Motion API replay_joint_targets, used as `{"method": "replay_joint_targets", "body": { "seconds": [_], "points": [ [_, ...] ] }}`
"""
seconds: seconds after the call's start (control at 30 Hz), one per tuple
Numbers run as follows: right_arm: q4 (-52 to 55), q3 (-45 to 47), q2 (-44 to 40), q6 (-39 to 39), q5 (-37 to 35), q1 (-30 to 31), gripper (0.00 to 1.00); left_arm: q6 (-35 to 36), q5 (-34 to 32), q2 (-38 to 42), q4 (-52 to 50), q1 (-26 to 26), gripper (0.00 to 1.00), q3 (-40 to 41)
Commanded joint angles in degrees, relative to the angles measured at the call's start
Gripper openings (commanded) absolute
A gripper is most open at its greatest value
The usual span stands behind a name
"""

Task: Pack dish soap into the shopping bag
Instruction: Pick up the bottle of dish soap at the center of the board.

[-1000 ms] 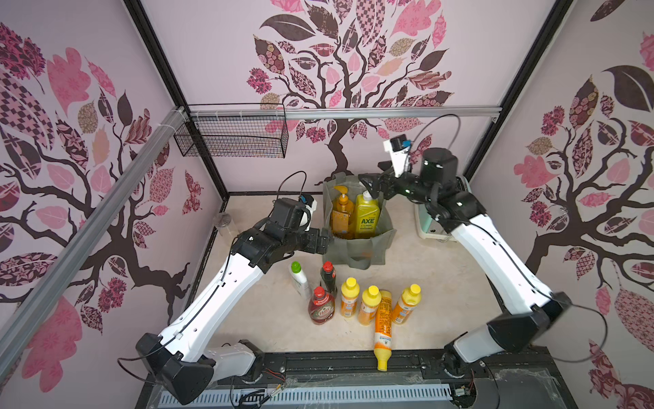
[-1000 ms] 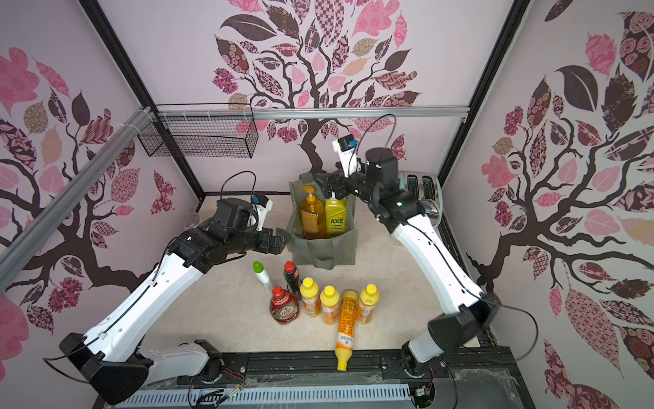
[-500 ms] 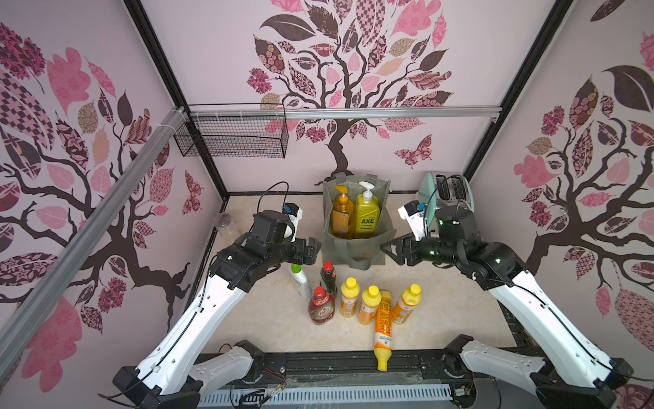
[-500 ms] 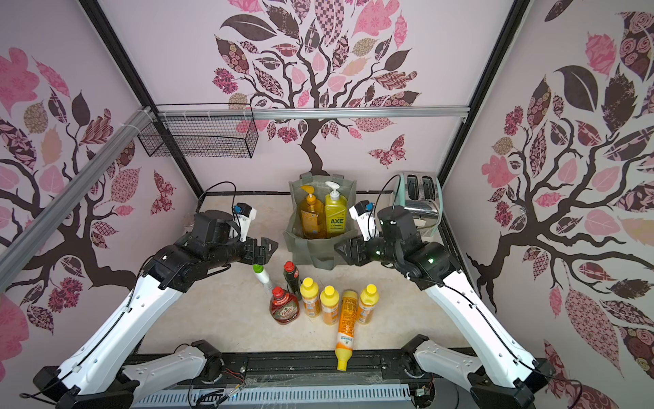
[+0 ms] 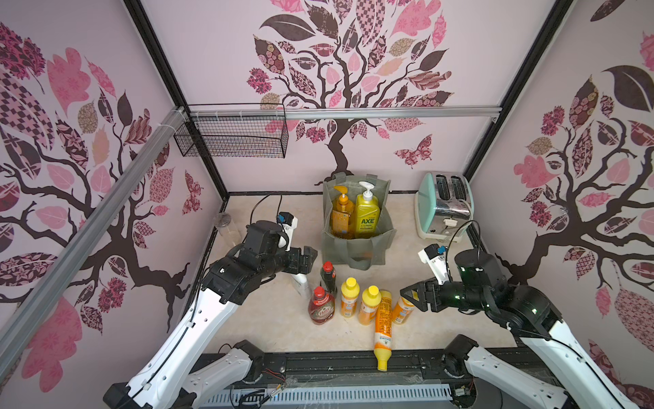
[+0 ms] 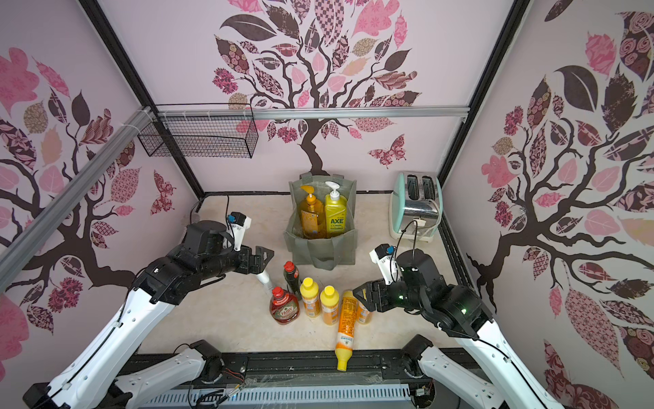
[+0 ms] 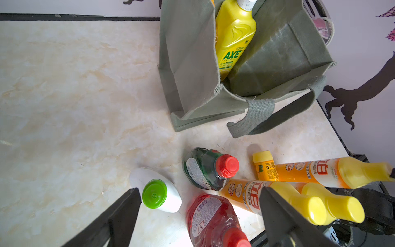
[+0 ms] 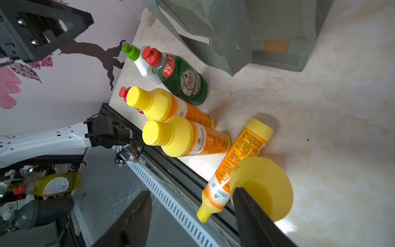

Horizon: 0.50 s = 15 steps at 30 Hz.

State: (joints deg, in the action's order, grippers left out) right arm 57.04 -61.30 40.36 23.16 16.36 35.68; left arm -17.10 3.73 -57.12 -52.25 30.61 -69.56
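Here, the bag (image 5: 357, 244) stands open at the back middle of the table (image 5: 269, 318). Two pump bottles stand upright inside it, an orange one (image 5: 341, 216) beside a yellow AXE one (image 5: 367, 216). Seven more soap bottles sit outside, grouped on the table just in front of the bag. They are a white bottle (image 7: 158, 192) with a green cap, a dark bottle (image 5: 328, 276) with a red cap, a red Fairy bottle (image 5: 322, 306), and four small orange bottles with yellow caps. Three of the small ones stand upright (image 5: 348, 297) and one lies on its side (image 5: 384, 325), its cap over the table's front edge.

The left gripper (image 5: 305, 260) hovers over the white bottle, jaws spread wide and holding nothing. The right gripper (image 8: 191, 193) is also spread and holds nothing. One of its fingers (image 8: 252, 213) is just beside the cap of the outermost small bottle (image 8: 265, 186). A toaster (image 5: 444, 205) stands in the back corner.
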Motion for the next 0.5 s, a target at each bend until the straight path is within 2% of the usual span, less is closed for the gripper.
{"method": "replay_joint_targets", "body": {
  "seconds": [0.0, 0.03, 0.07, 0.1, 0.47],
  "points": [
    [1.8, 2.5, -0.4, -0.7, -6.9, 0.3, 0.75, -0.4, 0.2, 1.2, -0.4, -0.3, 0.93, 0.2],
    [1.9, 3.0, -0.2, -1.0, -7.7, 0.2, 0.77, -0.2, 0.1, 1.3, -0.7, -0.3, 0.93, 0.1],
    [2.0, 3.5, 0.0, -1.2, -8.2, 0.3, 0.84, -0.2, -0.2, 1.5, -1.0, -0.3, 0.93, 0.0],
    [2.0, 4.3, 0.0, -1.4, -8.8, 0.3, 1.0, 0.0, -0.6, 1.6, -1.2, -0.3, 0.93, 0.1],
    [2.6, 10.6, -1.4, -2.1, -13.3, 0.2, 1.0, 0.2, 0.2, 0.7, 0.7, -0.3, 0.92, 1.9]
  ]
}}
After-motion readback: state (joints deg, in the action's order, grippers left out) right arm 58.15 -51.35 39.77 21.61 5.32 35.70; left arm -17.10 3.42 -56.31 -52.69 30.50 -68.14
